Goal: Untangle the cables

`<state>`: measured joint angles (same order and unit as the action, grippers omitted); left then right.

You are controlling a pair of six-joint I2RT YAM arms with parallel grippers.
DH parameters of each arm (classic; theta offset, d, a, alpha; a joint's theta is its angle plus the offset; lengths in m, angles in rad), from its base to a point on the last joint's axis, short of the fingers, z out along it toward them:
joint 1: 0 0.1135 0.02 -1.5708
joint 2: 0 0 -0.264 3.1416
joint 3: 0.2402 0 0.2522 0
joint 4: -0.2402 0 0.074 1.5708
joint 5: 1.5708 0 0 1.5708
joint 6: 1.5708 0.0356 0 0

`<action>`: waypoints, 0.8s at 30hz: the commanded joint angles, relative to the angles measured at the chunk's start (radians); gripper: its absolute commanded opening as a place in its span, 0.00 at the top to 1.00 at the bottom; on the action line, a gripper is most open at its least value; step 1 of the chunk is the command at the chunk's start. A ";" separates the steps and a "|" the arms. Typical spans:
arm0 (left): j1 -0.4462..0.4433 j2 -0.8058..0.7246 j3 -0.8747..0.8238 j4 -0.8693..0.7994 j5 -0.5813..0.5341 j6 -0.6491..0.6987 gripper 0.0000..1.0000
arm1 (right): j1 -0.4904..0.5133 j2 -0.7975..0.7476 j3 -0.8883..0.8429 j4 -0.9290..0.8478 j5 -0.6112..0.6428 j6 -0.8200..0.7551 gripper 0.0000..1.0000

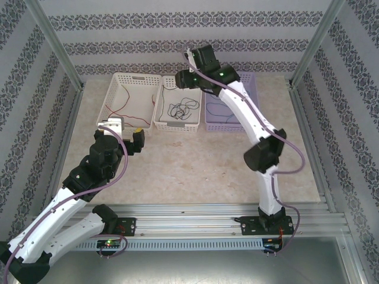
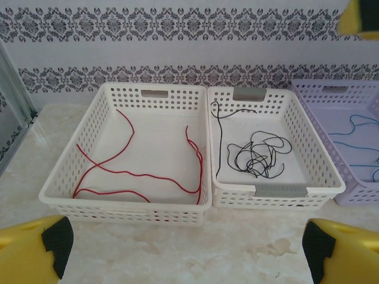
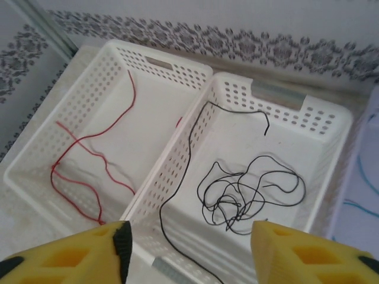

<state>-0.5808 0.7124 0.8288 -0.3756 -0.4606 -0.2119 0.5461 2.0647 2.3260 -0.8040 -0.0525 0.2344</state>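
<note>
The cables lie apart, one to a basket. The red cable point(image 1: 118, 109) point(image 2: 142, 173) point(image 3: 95, 137) winds across the left white basket point(image 1: 137, 76). In the middle white basket point(image 1: 177, 126) the black cable point(image 1: 180, 108) point(image 2: 257, 157) point(image 3: 228, 200) sits in a loose tangle, and one long strand follows the basket's left wall. The blue cable point(image 1: 219, 109) point(image 2: 354, 141) is in the lavender basket point(image 1: 228, 126). My right gripper point(image 1: 185, 78) point(image 3: 189, 254) hovers open over the middle basket, and the black strand passes under the gap without touching the pads. My left gripper point(image 1: 127, 133) point(image 2: 183, 248) stands open and empty just before the left basket.
The three baskets stand side by side against the patterned back wall. Metal frame posts point(image 1: 62, 59) rise at both sides. Bare marble tabletop point(image 1: 189, 171) stretches between the baskets and the arm bases. The right arm reaches over the lavender basket.
</note>
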 commanded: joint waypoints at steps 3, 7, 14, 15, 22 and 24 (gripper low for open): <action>0.000 0.005 -0.004 0.020 -0.036 0.022 0.00 | 0.036 -0.418 -0.455 0.396 0.167 -0.181 0.29; -0.001 0.007 -0.002 0.016 -0.049 0.019 0.00 | 0.011 -0.630 -0.749 0.642 0.167 -0.172 0.02; -0.001 0.019 -0.007 0.021 -0.081 0.019 0.00 | -0.039 -0.772 -0.842 0.543 0.212 -0.146 0.02; -0.001 0.023 -0.007 0.020 -0.083 0.021 0.00 | -0.048 -0.793 -0.872 0.546 0.232 -0.138 0.02; -0.001 0.035 -0.015 0.029 -0.116 0.024 0.00 | -0.160 -0.913 -1.034 0.499 0.192 -0.062 0.02; -0.001 0.039 -0.016 0.032 -0.115 0.028 0.00 | -0.207 -0.955 -1.104 0.544 0.152 0.000 0.02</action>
<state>-0.5808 0.7479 0.8238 -0.3737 -0.5442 -0.2081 0.3801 1.1618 1.2846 -0.2939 0.1333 0.1520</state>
